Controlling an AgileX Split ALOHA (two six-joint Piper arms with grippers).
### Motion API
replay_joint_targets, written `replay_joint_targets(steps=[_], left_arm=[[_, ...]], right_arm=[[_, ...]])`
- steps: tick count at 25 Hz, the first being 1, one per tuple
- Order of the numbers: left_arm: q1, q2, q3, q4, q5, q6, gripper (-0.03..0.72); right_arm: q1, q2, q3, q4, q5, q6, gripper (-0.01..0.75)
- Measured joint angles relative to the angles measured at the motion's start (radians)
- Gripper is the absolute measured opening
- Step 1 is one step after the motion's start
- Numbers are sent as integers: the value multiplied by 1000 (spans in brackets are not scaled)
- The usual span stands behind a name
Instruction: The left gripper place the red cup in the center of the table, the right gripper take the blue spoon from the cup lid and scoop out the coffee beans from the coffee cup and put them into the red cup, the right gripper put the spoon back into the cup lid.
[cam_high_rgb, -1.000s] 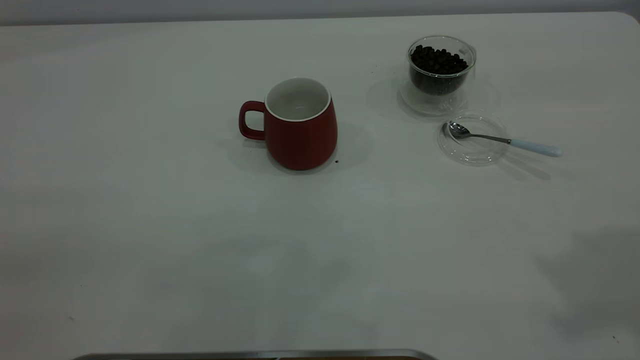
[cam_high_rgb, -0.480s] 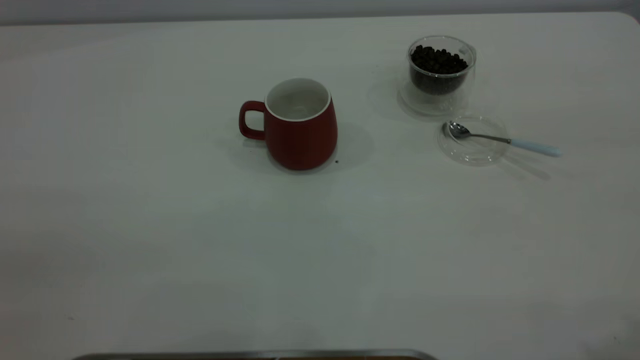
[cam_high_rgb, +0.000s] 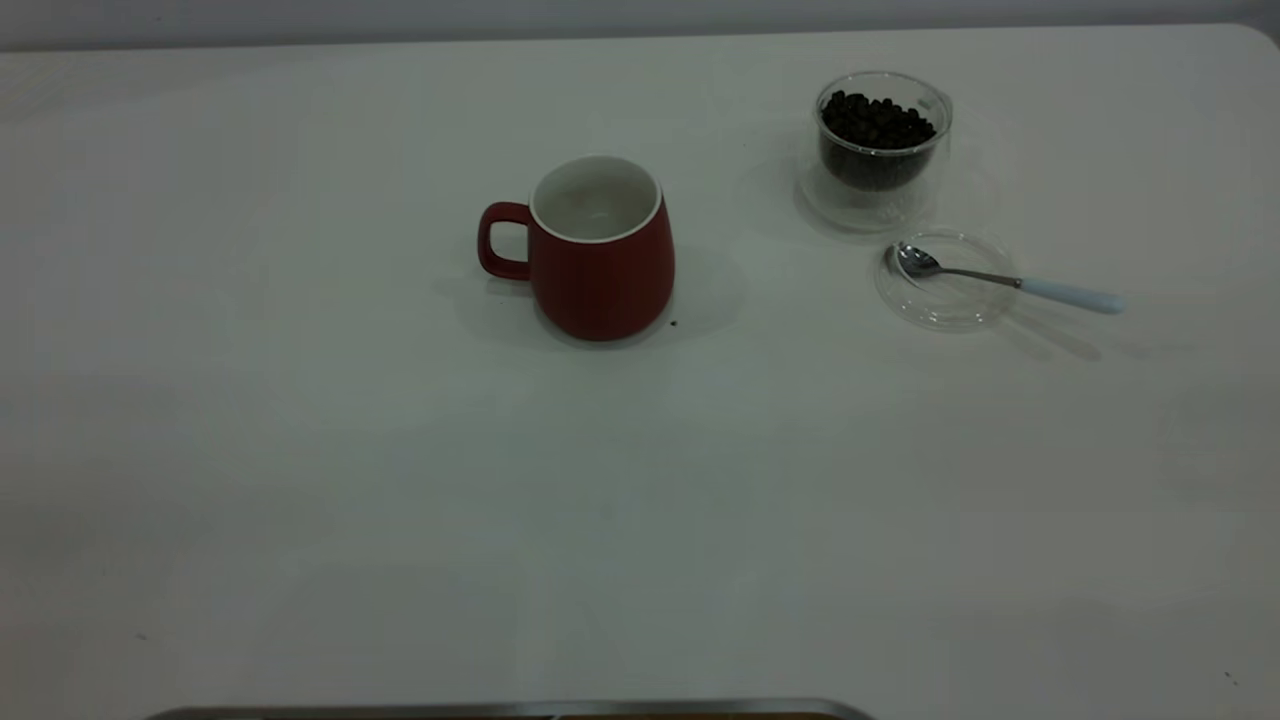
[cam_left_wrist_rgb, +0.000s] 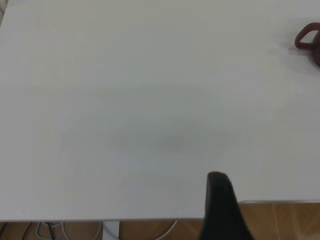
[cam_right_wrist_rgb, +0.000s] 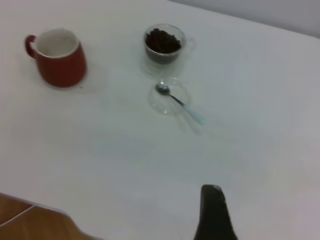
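From the outside camera I see no arm at all: just the table (cam_high_rgb: 300, 480), the red cup (cam_high_rgb: 602, 262) standing upright near the middle with its handle toward the left arm's side, and the coffee cup (cam_high_rgb: 880, 150) with the coffee beans (cam_high_rgb: 877, 122) heaped inside, off on the right arm's side. Just in front of it sits the cup lid (cam_high_rgb: 945, 280), with the blue spoon (cam_high_rgb: 1005, 280) resting bowl-down in it and the handle sticking out over the rim.

My left wrist camera catches only one dark finger (cam_left_wrist_rgb: 222, 205) of the left gripper over the table edge, and the cup's handle far off; I cannot tell how wide that pincer stands. The right wrist camera likewise shows one finger (cam_right_wrist_rgb: 214, 212) of the right gripper, well back from everything; its opening I cannot tell either.

Against a second ago, the shadow at the right arm's near corner has gone; nothing on the table has moved.
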Motion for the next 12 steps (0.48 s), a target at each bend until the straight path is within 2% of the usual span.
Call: replay_joint_targets(steps=[6, 12], left_arm=[[0, 0, 0, 0, 0, 0, 533], [0, 0, 0, 0, 0, 0, 533]], right_arm=[[2, -102, 145, -92, -42, 72, 551], [52, -102, 162, -158, -64, 184, 551]])
